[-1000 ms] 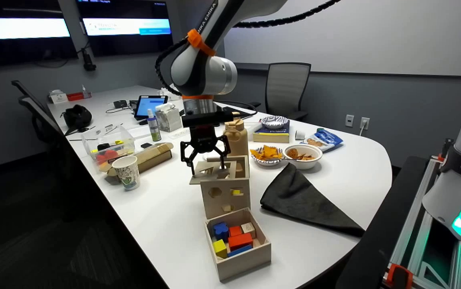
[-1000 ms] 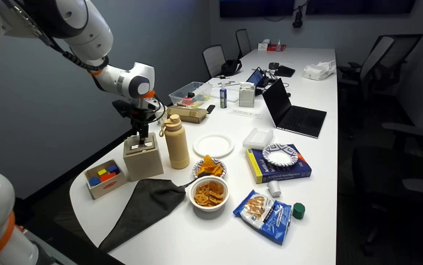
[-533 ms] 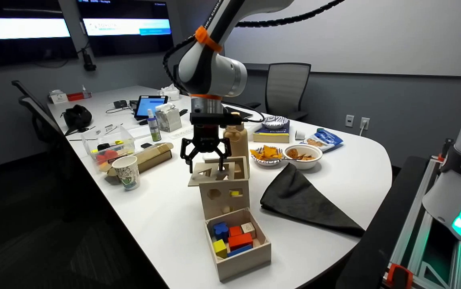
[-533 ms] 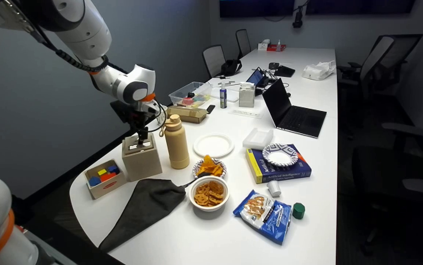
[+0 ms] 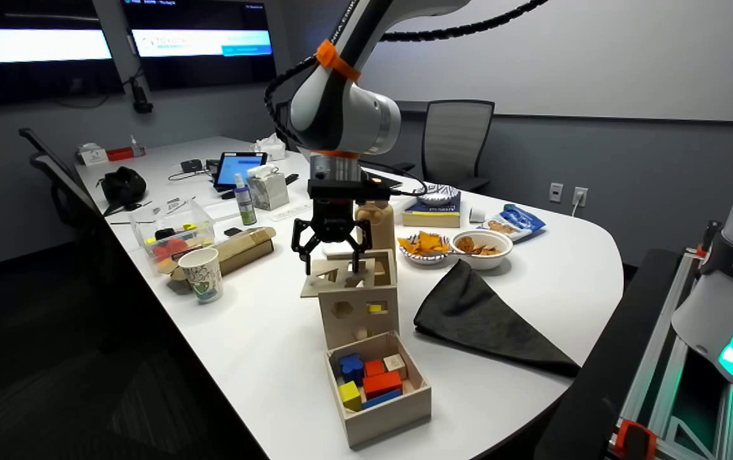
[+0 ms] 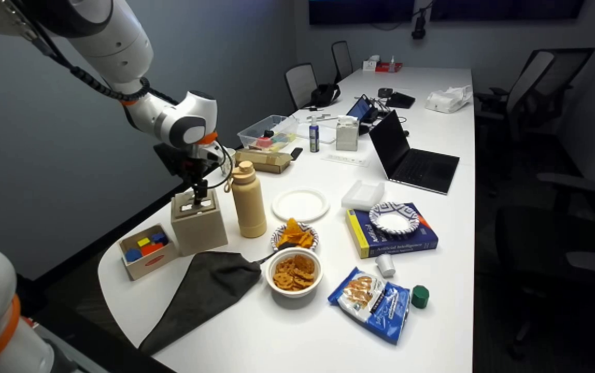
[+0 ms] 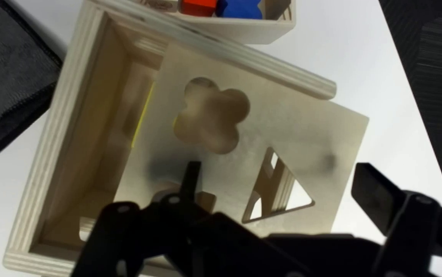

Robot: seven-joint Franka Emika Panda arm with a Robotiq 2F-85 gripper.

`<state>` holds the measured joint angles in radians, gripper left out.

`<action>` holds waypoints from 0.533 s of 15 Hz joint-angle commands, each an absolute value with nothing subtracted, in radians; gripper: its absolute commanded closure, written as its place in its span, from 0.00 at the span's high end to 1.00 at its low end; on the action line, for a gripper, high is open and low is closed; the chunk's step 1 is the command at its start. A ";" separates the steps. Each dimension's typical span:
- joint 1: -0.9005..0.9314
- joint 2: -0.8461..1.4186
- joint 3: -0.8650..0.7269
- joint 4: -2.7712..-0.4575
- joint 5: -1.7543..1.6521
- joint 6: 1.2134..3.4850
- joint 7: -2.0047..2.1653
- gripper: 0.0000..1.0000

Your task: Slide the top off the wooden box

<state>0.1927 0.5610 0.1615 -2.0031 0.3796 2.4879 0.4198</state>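
The wooden box (image 5: 359, 317) is a pale cube on the table; it also shows in an exterior view (image 6: 201, 232). Its rim (image 7: 53, 134) shows in the wrist view. The top (image 7: 282, 123), a thin pale panel with cut-out holes, is slid partway out over one side. A gap into the box stands open at the opposite side. My gripper (image 5: 331, 270) is open over the top; it also shows in the wrist view (image 7: 278, 181). One finger (image 7: 191, 179) is at a partly hidden hole; I cannot tell whether it reaches in. The other finger (image 7: 377, 198) is past the panel's outer edge.
A low box with coloured blocks (image 5: 392, 418) stands against the wooden box's front. A tan bottle (image 6: 249, 204) stands close beside it. A dark cloth (image 5: 481, 326) lies near. A paper cup (image 5: 202, 275) and a cardboard box (image 5: 239, 252) stand on the panel's overhang side.
The wrist has shifted and straightened; in an exterior view the hand has moved slightly right. The box and its top have shifted slightly. The gripper stays open.
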 commanded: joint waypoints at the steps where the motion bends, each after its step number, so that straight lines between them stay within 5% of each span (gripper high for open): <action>1: 0.197 0.549 0.160 -2.017 0.388 2.489 0.412 1.00; 8: 0.216 0.508 0.167 -2.056 0.388 2.505 0.425 1.00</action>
